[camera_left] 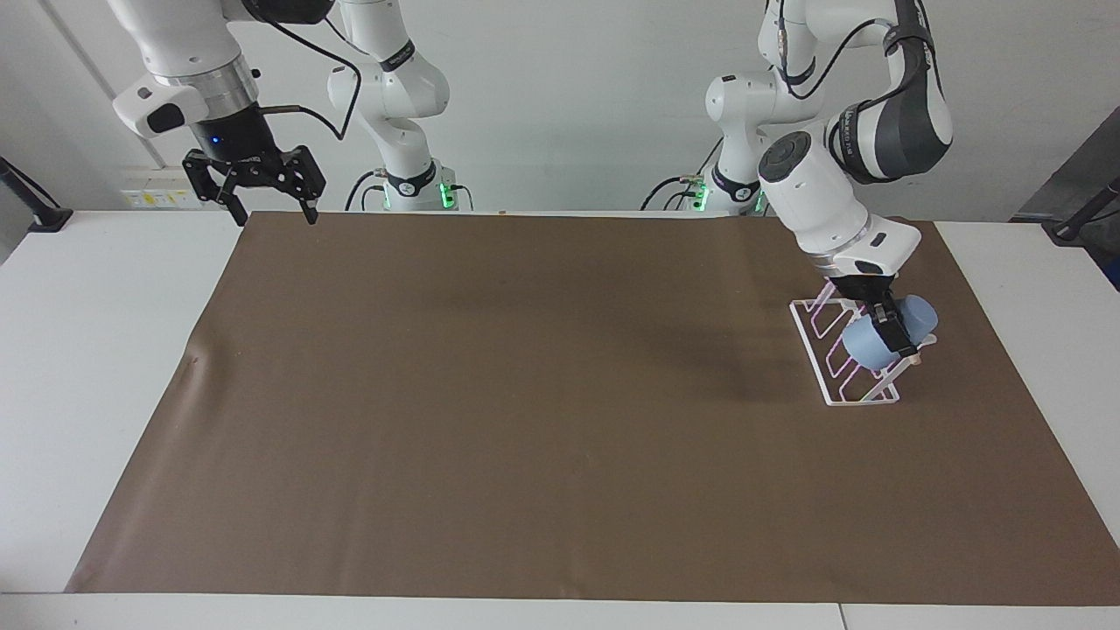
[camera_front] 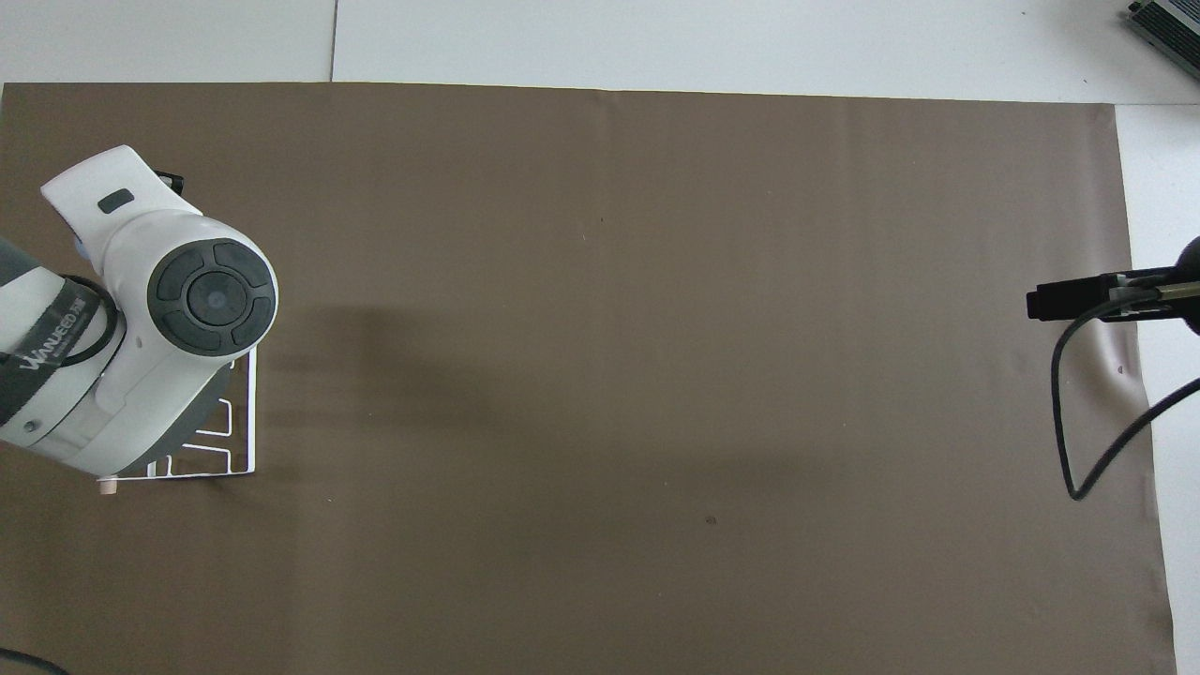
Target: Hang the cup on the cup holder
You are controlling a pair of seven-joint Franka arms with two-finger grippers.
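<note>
Overall, brown mat (camera_left: 525,394) over white table (camera_left: 96,350); left hand (camera_left: 885,325) grasping cup (camera_left: 871,343), right hand (camera_left: 254,188) released.

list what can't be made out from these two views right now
- Overhead view: the cup and most of the cup holder are hidden under the left arm.
- Facing view: whether the cup sits on a prong or only hangs over the rack; the left gripper covers the contact.
- Overhead view: the right gripper is cut off at the edge.

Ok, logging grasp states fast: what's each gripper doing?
Left gripper: shut on the cup, over the cup holder.
Right gripper: open, holding nothing, waiting.
</note>
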